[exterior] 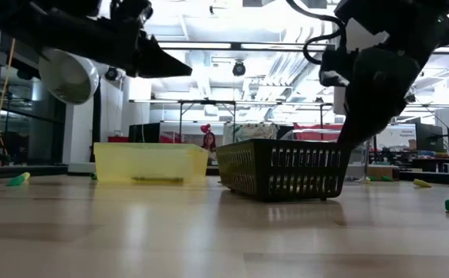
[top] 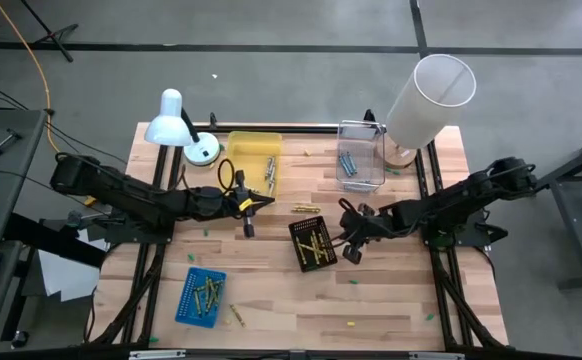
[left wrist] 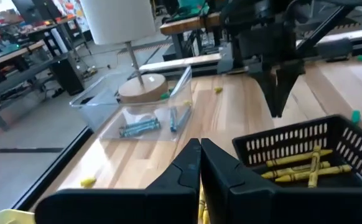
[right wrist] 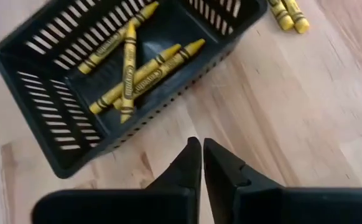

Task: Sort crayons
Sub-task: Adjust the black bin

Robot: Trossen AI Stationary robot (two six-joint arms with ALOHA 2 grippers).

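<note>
A black basket (top: pixel 313 243) mid-table holds several yellow crayons (right wrist: pixel 137 68). Two more yellow crayons (top: pixel 306 208) lie loose on the wood just beyond it. My left gripper (left wrist: pixel 200 144) is shut and hovers nearly level left of the basket, pointing toward the table's right. A yellow sliver (left wrist: pixel 201 205) shows in the slit between its fingers. My right gripper (right wrist: pixel 201 144) is shut with nothing between its fingers. It points steeply down at bare wood by the basket's right side (top: pixel 351 250). My left gripper: the yellow sliver between its fingers is not a crayon it holds but the loose crayons beyond. My right gripper: the basket hides its tips in the low view, but they do not touch the table.
At the back stand a yellow tray (top: pixel 254 160) with crayons and a clear tray (top: pixel 359 165) with greyish ones. A blue tray (top: pixel 201 295) of yellow crayons sits near left. A desk lamp (top: pixel 181 125) and a white cylinder (top: pixel 426 100) stand at the back.
</note>
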